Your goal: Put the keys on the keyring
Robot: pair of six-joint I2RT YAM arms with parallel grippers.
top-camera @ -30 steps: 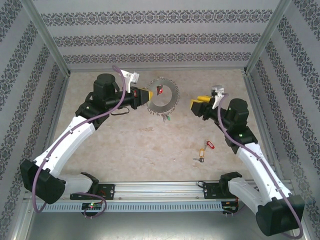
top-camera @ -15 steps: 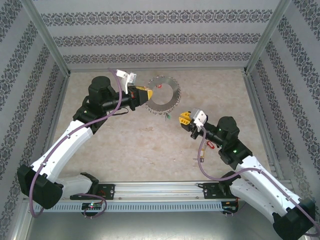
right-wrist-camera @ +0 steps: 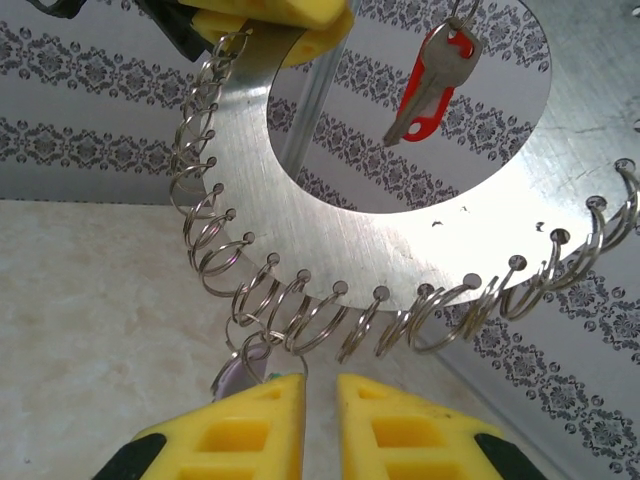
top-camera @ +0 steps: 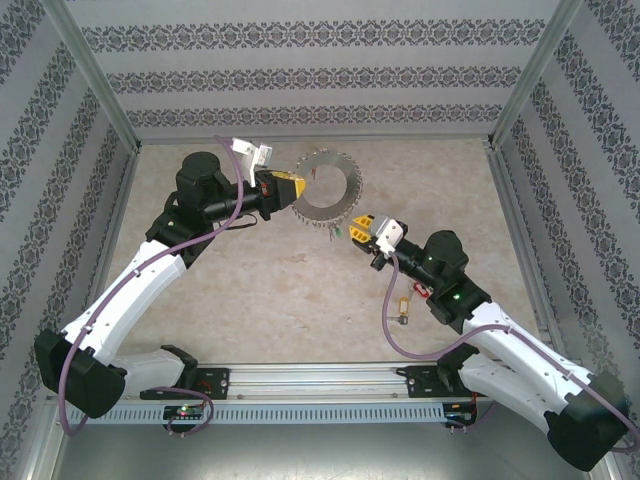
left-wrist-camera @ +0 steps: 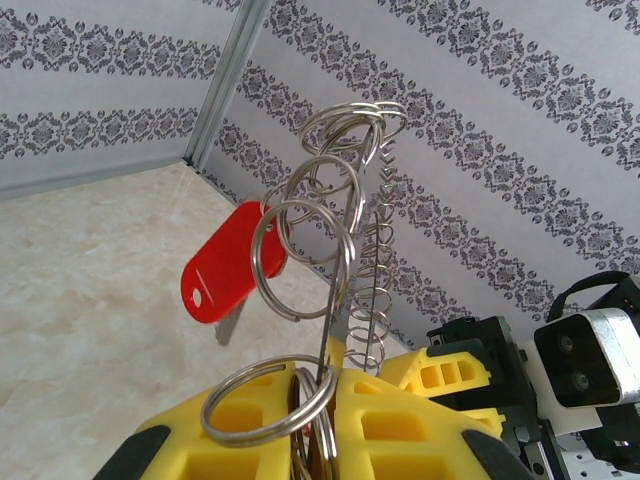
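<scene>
Your keyring (top-camera: 326,212) hangs over the far middle of the surface (top-camera: 260,290), clamped at its left rim by the left gripper (top-camera: 296,186), as it was a second ago. Being round, it has no long axis. It reaches rightward from that gripper, face tilted up, with a red key (right-wrist-camera: 430,85) dangling in its opening. The right gripper (top-camera: 356,228) has swung in from well off to the right and now sits just beside the near rim's links (right-wrist-camera: 300,320). Its jaws show a slim gap, and you cannot tell whether they pinch anything.
</scene>
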